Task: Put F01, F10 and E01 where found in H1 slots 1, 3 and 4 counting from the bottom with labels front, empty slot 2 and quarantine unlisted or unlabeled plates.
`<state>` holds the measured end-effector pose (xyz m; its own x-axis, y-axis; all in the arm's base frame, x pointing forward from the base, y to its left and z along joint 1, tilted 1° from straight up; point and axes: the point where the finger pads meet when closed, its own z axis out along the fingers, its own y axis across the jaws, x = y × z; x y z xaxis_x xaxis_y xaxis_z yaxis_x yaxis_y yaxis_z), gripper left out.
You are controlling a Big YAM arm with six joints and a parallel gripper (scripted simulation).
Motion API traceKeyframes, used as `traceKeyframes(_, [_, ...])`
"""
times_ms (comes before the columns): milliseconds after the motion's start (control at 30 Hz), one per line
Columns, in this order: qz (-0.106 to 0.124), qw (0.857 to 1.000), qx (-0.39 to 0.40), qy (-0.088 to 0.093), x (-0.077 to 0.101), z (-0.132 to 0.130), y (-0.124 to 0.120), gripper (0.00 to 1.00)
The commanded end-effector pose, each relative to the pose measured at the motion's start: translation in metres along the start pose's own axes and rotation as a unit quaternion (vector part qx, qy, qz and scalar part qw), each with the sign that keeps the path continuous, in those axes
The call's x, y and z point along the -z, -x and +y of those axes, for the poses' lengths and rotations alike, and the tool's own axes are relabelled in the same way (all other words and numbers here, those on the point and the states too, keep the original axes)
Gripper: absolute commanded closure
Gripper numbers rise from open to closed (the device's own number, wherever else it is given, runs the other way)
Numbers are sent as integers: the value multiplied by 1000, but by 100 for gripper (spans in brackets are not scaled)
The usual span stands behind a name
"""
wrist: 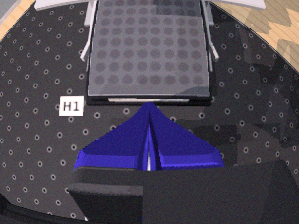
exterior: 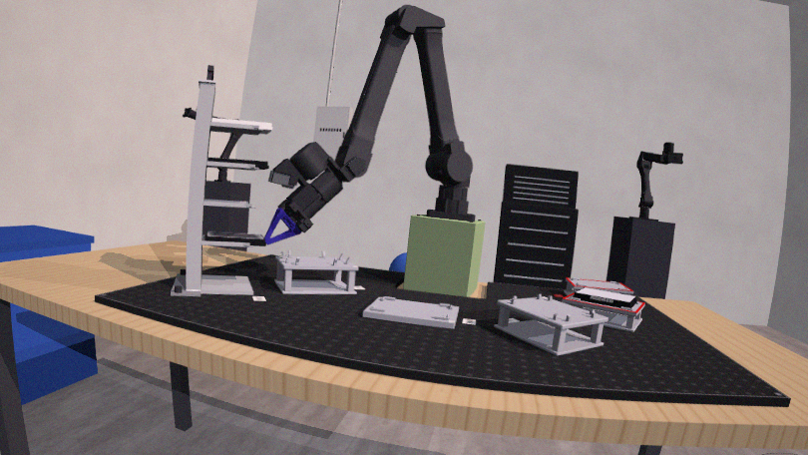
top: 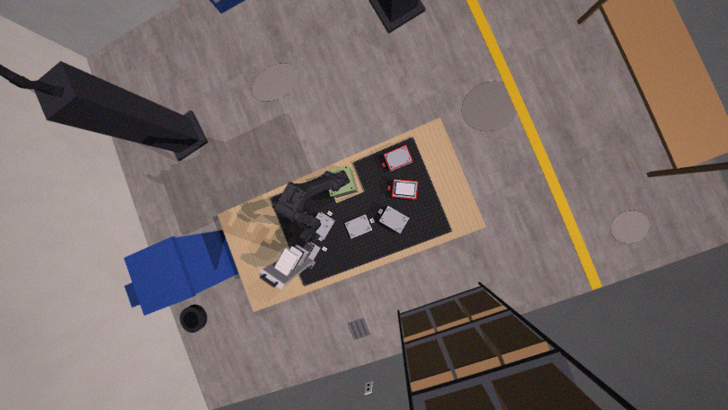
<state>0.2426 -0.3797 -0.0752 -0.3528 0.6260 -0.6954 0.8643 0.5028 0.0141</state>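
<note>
The plate hotel H1 (exterior: 201, 169) (top: 270, 277) stands at the left end of the black mat, with its H1 tag (wrist: 71, 107) on the mat. A dark plate (exterior: 234, 236) (wrist: 149, 48) lies flat on the bottom shelf, a short end at the front. My gripper (exterior: 266, 241) (wrist: 149, 110) is shut and empty, its blue tip right at that plate's front end. No ID can be read there. A dark plate (exterior: 239, 162) lies on the third shelf and a white plate (exterior: 241, 122) (top: 287, 261) on the top shelf. The second shelf looks bare.
A raised grey nest (exterior: 316, 270) stands just right of the hotel, under my arm. A flat nest (exterior: 411, 311) and another raised nest (exterior: 551, 321) lie mid-mat. Two red-rimmed nests are at the far right; one (top: 405, 189) holds a plate, the other (top: 397, 157) looks bare.
</note>
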Motion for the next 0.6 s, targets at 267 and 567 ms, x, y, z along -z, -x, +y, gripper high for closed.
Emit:
traceKeyframes(267, [-10, 1000, 2, -2, -13, -4, 20, 100])
traceKeyframes(567, [-10, 1000, 2, -2, -17, -4, 24, 100])
